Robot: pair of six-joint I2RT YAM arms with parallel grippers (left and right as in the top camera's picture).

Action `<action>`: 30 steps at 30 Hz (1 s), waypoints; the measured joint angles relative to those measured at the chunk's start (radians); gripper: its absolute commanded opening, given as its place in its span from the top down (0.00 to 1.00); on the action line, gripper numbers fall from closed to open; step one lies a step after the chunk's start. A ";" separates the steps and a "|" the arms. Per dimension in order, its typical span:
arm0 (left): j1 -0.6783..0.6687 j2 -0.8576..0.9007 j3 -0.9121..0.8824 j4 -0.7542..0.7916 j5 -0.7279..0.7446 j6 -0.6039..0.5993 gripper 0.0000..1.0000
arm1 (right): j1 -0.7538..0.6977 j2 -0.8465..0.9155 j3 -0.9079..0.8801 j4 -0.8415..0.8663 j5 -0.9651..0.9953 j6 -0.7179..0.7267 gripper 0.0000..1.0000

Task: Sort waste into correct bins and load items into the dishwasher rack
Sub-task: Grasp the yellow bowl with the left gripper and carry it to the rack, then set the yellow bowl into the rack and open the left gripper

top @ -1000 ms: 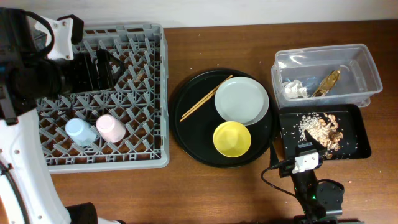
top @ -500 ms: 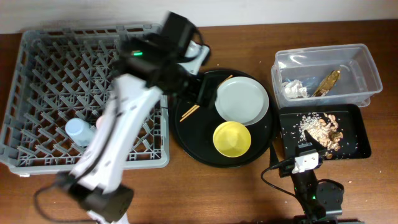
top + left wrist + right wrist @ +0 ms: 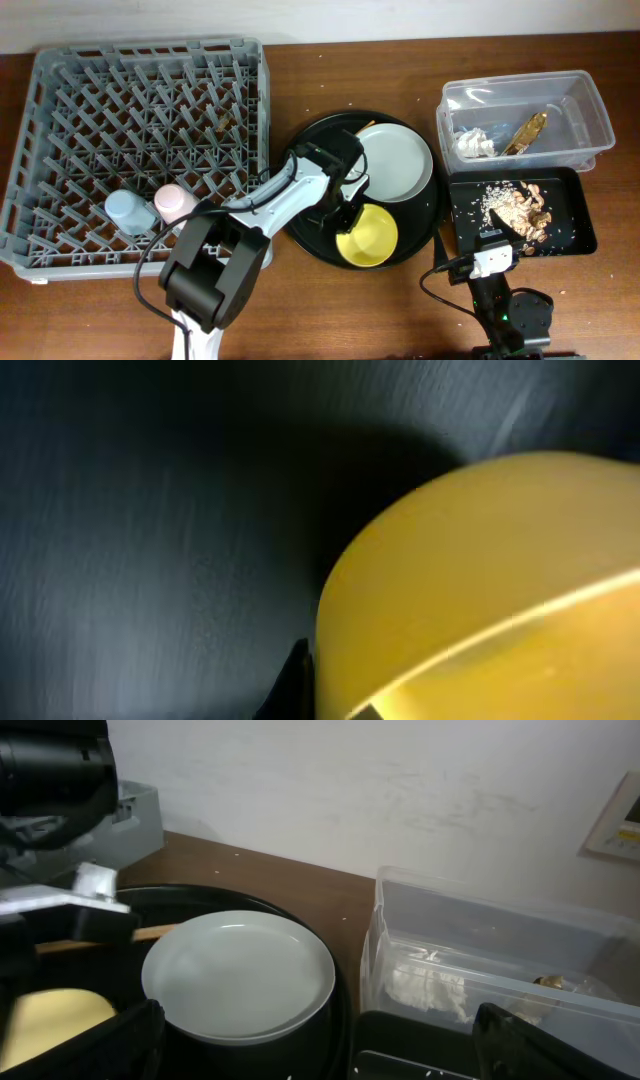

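Left gripper [image 3: 345,213]: jaw state unreadable. Wrist view blurred, only dark finger sliver beside rim of yellow bowl [image 3: 480,580]. Right gripper [image 3: 315,1020]: jaws spread wide, empty, idle near shallow black tray [image 3: 570,238].

Left arm swung over from dishwasher rack [image 3: 60,100] within last second. Now down at bowl's left rim on round black tray [image 3: 425,225]. Bowl nudged slightly toward near edge.

Pink cup [image 3: 175,203] and blue cup [image 3: 125,210] already racked. Probably start of bowl pick. Plate [image 3: 395,160] and chopsticks [image 3: 366,125] pending.
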 measured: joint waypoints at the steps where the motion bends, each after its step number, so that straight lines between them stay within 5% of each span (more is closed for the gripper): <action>1: 0.018 0.002 0.064 -0.087 -0.007 -0.020 1.00 | 0.000 0.000 0.000 0.000 0.000 0.000 0.02; 4: 0.146 -0.010 0.405 -0.416 -0.162 -0.069 1.00 | 0.000 -0.002 -0.001 0.002 0.000 0.000 0.02; 7: 0.348 -0.103 0.632 -0.613 -0.792 -0.272 1.00 | 0.000 -0.001 -0.001 0.002 0.000 -0.003 0.01; 10: 0.462 -0.106 0.578 -0.549 -1.223 -0.433 1.00 | 0.000 -0.001 -0.001 0.003 0.000 -0.003 0.02; 13: 0.555 -0.103 0.404 -0.368 -1.448 -0.475 1.00 | 0.000 -0.001 -0.001 0.003 0.000 -0.003 0.01; 16: 0.613 -0.105 0.173 -0.084 -1.510 -0.489 1.00 | 0.000 -0.001 -0.001 0.002 0.000 -0.004 0.01; 20: 0.616 -0.101 0.045 -0.008 -1.508 -0.490 0.99 | 0.000 -0.001 -0.001 0.003 0.000 -0.003 0.02; 21: 0.616 -0.101 0.035 -0.002 -1.511 -0.490 0.95 | 0.000 -0.001 -0.001 0.003 0.000 -0.003 0.01; 22: 0.613 -0.101 0.035 -0.004 -1.512 -0.490 0.72 | 0.000 -0.001 -0.001 0.003 0.000 -0.004 0.01; 30: 0.492 -0.101 0.031 -0.130 -1.480 -0.426 0.26 | 0.000 -0.001 -0.001 0.003 0.000 -0.003 0.01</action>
